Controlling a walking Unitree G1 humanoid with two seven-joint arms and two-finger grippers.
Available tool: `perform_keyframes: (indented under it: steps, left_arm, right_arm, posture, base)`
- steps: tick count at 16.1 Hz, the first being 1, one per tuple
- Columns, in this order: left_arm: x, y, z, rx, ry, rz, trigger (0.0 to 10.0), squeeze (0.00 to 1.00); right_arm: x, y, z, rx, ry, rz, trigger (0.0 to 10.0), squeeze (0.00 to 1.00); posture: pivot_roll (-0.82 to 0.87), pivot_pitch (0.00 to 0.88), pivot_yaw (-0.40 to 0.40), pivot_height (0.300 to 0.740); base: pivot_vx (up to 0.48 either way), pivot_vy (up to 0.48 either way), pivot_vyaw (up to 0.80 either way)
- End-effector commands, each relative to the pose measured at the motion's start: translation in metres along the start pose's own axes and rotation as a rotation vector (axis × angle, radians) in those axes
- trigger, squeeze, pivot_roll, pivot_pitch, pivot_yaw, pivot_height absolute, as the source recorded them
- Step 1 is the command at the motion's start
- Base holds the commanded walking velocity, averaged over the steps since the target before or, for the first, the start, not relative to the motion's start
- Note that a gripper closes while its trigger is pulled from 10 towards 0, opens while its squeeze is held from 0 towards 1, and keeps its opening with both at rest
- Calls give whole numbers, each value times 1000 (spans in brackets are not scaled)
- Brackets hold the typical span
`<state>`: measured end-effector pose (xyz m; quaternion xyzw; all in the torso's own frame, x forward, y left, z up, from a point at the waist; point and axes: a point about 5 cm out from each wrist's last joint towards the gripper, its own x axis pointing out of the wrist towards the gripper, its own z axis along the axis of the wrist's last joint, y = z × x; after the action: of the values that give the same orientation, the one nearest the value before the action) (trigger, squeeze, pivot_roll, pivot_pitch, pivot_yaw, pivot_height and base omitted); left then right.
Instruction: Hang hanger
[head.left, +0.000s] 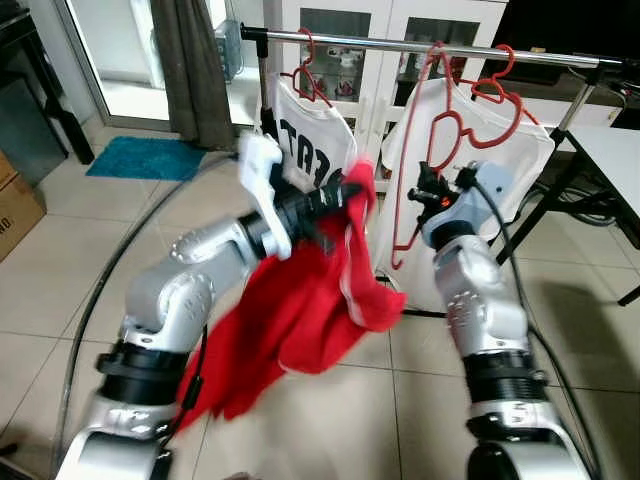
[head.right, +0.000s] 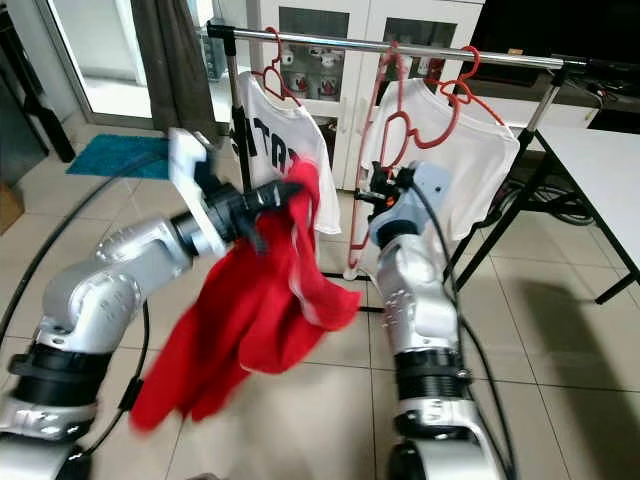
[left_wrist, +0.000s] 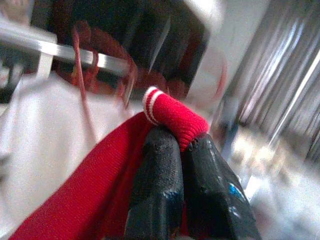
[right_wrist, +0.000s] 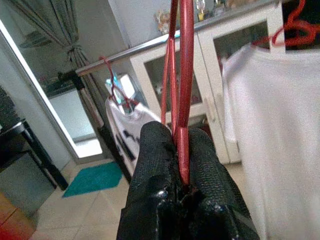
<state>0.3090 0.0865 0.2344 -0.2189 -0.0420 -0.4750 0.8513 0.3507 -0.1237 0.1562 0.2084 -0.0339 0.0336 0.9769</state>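
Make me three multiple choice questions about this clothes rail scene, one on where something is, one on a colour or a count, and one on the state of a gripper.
1. Where is the teal mat?
A. on the floor by the curtain
B. on the white table
C. over the rail

2. How many white shirts hang on the rail?
A. one
B. two
C. four

3. What is the left gripper doing?
A. hanging open
B. shut on the red garment
C. shut on the rail

Answers:
1 A: the teal mat lies on the tiles beside the curtain.
2 B: two white shirts hang from the rail.
3 B: the left gripper pinches the red garment; the right gripper holds a red hanger.
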Motion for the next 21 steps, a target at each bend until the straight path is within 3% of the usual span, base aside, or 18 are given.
perform_keyframes:
  steps: [1,2,4,6,10,14,18,21]
  left_arm:
    - [5,-24,21,-38,-79,-126,0,0]
    - [5,-24,21,-38,-79,-126,0,0]
    - [-8,-38,5,-56,60,-220,0,0]
    - [-31,-25,-15,44,230,-106,0,0]
    - [-59,-1,-16,174,331,84,0,0]
    - [-88,19,-23,273,399,306,0,0]
    - [-112,35,-51,217,330,586,0,0]
    - [-121,36,-63,228,370,641,0,0]
  right_arm:
    - [-2,-7,-11,44,15,-62,0,0]
    - [-2,-7,-11,44,15,-62,0,0]
    - [1,-15,-6,95,-33,-127,0,0]
    - [7,-27,12,106,-102,-167,0,0]
    - [2,-47,25,-35,-115,-155,0,0]
    - [-25,-65,22,-138,-43,-124,0,0]
    - [-66,-53,5,-121,55,-96,0,0]
    - [-78,-48,-8,-72,101,-95,0,0]
  posture:
    - [-125,0,-20,740]
    - [-125,0,-20,740]
    - [-125,0,-20,740]
    - [-119,0,-19,740]
    - [-118,0,-13,740]
    - [-110,0,-22,740]
    - [-138,0,-35,740]
    - [-126,0,-33,740]
  base:
    - [0,0,0]
    - [0,0,0]
    - [0,0,0]
    - [0,0,0]
    - [0,0,0]
    - [0,0,0]
    - [0,0,0]
    - [0,0,0]
